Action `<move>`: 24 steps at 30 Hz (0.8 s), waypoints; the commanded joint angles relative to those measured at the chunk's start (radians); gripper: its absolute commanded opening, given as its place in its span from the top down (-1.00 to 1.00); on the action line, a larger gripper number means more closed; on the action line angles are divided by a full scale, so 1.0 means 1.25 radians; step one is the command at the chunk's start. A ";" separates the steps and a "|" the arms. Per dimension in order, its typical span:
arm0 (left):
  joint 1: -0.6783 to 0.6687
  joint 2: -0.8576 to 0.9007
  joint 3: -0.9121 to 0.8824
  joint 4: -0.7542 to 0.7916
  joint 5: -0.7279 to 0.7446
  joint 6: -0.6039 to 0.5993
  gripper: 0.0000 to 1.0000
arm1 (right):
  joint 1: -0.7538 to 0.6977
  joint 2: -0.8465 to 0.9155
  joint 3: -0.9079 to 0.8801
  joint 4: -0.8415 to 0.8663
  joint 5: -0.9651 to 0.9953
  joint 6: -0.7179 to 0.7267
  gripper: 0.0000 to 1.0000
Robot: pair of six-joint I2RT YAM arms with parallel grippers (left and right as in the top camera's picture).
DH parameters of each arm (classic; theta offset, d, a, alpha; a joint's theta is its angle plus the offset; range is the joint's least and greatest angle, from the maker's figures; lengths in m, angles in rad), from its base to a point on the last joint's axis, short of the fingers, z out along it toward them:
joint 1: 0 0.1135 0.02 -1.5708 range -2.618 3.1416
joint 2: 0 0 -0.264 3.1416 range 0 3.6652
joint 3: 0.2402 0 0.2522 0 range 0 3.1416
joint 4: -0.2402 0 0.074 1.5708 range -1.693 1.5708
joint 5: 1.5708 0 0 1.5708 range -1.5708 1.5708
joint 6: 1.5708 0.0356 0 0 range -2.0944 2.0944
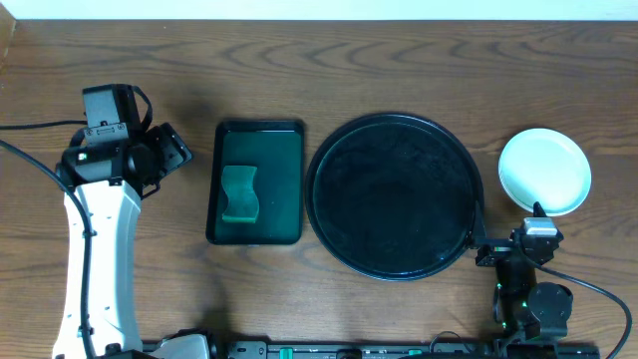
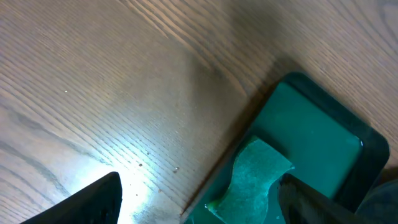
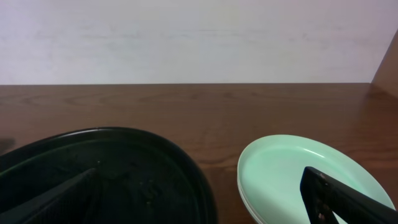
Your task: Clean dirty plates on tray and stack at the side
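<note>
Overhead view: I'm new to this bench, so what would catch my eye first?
The large round black tray sits in the middle with no plates on it. Right of it, pale mint plates stand stacked on the table; left of it, a green sponge lies in a small dark green tray.

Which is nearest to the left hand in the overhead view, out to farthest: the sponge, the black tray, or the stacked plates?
1. Sponge, in the green tray, just right of the left hand.
2. Black tray, at the table's centre.
3. Stacked plates, on the far right.
</note>
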 commanded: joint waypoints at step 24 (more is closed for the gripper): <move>0.002 -0.281 0.009 -0.002 -0.002 0.005 -0.61 | 0.007 -0.005 -0.001 -0.004 -0.010 0.000 -0.99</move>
